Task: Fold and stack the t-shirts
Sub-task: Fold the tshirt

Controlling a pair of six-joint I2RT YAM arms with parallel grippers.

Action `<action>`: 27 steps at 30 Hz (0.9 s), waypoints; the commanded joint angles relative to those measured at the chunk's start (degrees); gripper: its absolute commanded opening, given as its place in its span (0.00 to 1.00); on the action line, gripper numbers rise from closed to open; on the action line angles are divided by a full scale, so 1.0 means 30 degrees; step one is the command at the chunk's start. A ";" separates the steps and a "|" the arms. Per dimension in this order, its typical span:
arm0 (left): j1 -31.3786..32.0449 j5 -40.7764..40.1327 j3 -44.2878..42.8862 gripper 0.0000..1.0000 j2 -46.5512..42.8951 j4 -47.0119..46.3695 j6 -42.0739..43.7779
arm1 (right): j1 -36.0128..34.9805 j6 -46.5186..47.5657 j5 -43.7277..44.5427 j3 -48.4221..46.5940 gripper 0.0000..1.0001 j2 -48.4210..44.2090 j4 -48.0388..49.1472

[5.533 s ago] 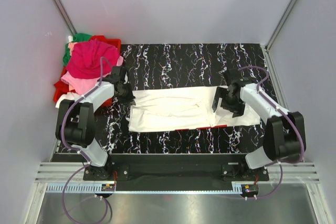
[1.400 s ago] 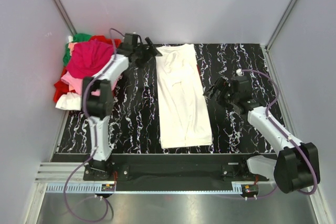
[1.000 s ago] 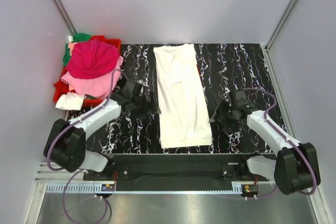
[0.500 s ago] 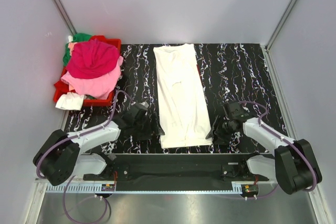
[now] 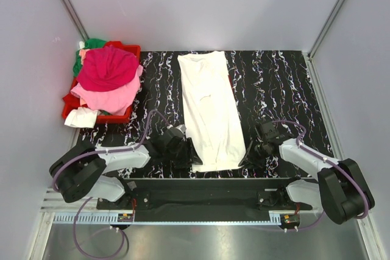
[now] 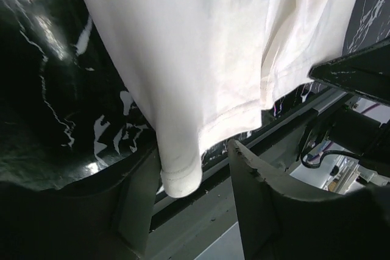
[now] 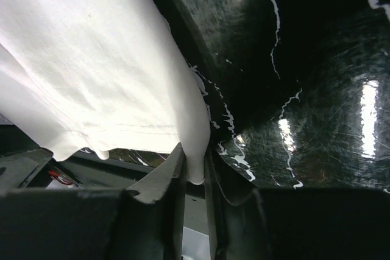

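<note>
From above, the long white cloth t-shirt [image 5: 210, 111] lies lengthwise in the middle of the black white-veined table [image 5: 274, 83]. My left gripper [image 5: 190, 155] and right gripper [image 5: 247, 154] are at its near corners.

Left wrist: my fingers [image 6: 259, 205] stand apart on either side of the hem corner.

Right wrist: my fingers [image 7: 161, 187] pinch the other corner.

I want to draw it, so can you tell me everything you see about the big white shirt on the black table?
The white t-shirt is soft, creamy cloth, folded into a long narrow strip. It lies flat on the black marbled table, reaching from the far edge to the near edge. It has light wrinkles and a stitched hem at the near end. The right gripper pinches its near right corner. The left gripper has its open fingers around the near left corner.
</note>
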State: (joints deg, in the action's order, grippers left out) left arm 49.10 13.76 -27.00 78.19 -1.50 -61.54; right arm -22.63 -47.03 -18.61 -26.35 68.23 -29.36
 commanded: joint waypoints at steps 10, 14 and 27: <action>0.1328 -0.1158 0.1941 0.00 -0.0663 0.2547 -0.0845 | -0.0278 -0.0379 0.0639 0.0315 0.00 -0.1031 -0.0434; 0.1852 -0.1451 0.1298 0.00 -0.2007 0.4594 -0.0814 | -0.1037 -0.1256 0.0666 0.0696 0.00 -0.3108 -0.1722; 0.3997 -0.4527 -0.2711 0.03 -0.8958 1.3239 -0.1289 | -0.4614 -0.3929 0.3089 -0.3690 0.00 -0.8689 -0.6908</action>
State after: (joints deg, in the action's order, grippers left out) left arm 62.35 5.10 -28.73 51.68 28.73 -68.25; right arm -36.25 -59.53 -16.12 -29.34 38.85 -46.68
